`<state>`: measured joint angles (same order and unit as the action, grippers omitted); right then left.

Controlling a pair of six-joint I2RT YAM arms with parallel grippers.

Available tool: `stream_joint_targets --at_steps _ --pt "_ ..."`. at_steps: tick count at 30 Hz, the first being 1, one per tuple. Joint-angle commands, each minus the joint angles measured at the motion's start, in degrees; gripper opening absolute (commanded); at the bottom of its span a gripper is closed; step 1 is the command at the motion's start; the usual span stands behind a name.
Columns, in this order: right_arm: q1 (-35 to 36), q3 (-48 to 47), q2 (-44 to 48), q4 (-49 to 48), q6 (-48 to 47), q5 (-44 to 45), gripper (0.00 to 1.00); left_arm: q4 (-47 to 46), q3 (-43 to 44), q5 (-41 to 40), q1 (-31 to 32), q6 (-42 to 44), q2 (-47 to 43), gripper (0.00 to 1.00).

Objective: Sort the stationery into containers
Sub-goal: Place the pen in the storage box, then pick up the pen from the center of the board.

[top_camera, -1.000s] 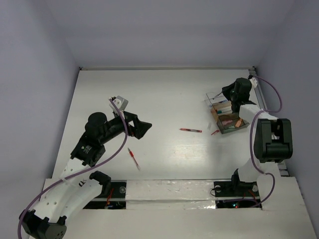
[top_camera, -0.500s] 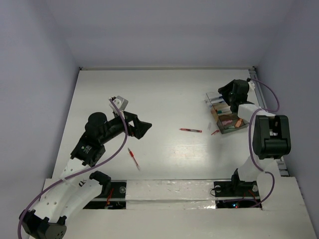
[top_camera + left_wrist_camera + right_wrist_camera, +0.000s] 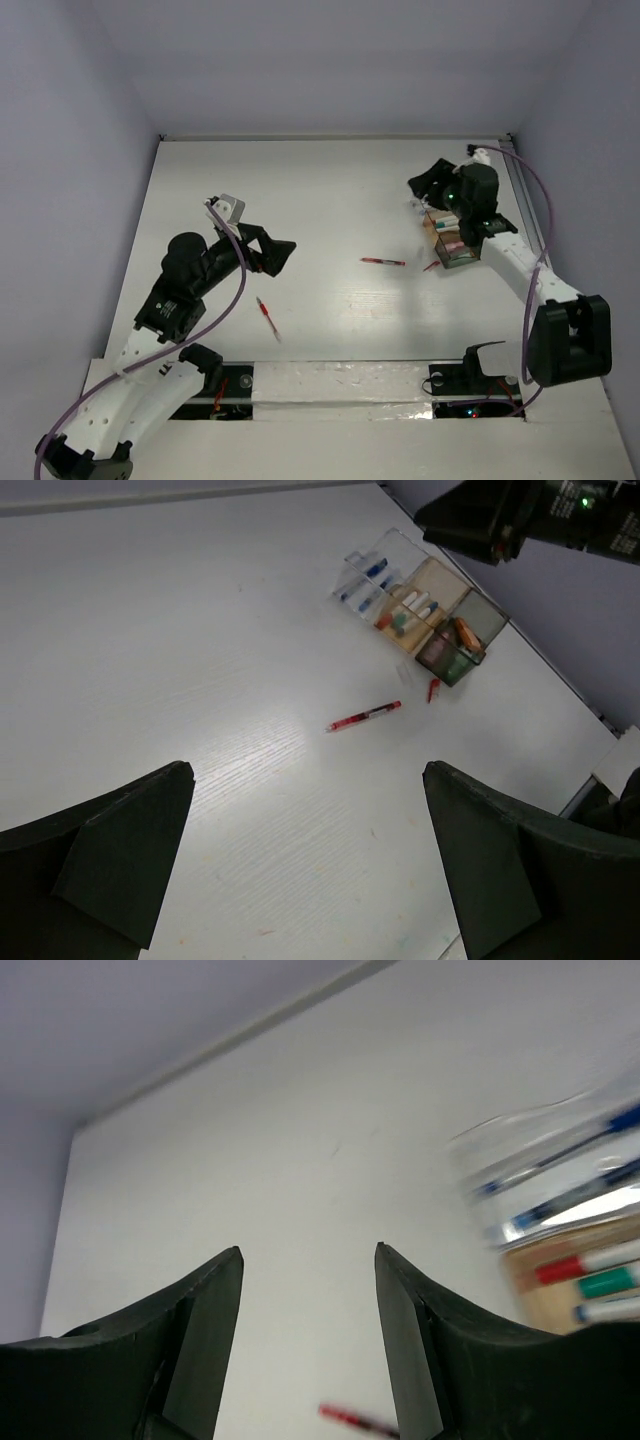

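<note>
Two grippers, both parted and empty: my left gripper (image 3: 284, 251) hovers left of centre, my right gripper (image 3: 421, 185) by the far end of the organiser (image 3: 447, 580). One red pen (image 3: 365, 716) lies between them, a second pen (image 3: 266, 314) nearer me.

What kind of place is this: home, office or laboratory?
Probably a laboratory robot bench: a white table inside plain walls, two robot arms fixed at its near edge, and only an organiser box and pens.

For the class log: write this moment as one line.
left gripper: open | right gripper: open, near organiser | red pen: loose mid-table
</note>
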<state>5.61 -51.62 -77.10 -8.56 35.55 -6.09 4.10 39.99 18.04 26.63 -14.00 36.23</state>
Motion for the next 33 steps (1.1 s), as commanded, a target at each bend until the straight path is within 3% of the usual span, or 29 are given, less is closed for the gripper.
stream_joint_targets --at_steps 1,4,8,13,18,25,33 --pt "9.05 1.25 3.88 10.1 -11.01 -7.8 0.61 -1.11 1.23 -5.03 0.17 -0.06 -2.04 0.99" --pt "13.55 0.29 3.89 19.06 -16.21 -8.07 0.6 -1.02 1.15 -5.74 0.17 -0.15 -2.48 0.99" --pt "13.55 -0.16 3.88 28.74 -17.01 -2.19 0.61 -0.76 1.32 -5.65 0.17 -0.24 -2.13 0.99" --pt "14.08 2.13 6.96 34.13 -15.16 5.64 0.57 -0.93 1.23 -4.95 0.17 -0.24 -2.48 0.99" --pt "15.31 1.09 2.24 34.14 -19.19 2.76 0.48 -1.02 1.23 -4.42 0.17 -0.24 -2.83 0.99" --pt "22.07 -9.27 -10.07 36.76 -29.12 1.87 0.64 -0.85 1.23 -5.21 0.17 -0.24 -3.09 0.99" --pt "25.16 -17.46 -22.03 40.99 -39.76 4.25 0.69 -0.67 1.23 -5.74 0.17 0.02 -3.18 0.99"
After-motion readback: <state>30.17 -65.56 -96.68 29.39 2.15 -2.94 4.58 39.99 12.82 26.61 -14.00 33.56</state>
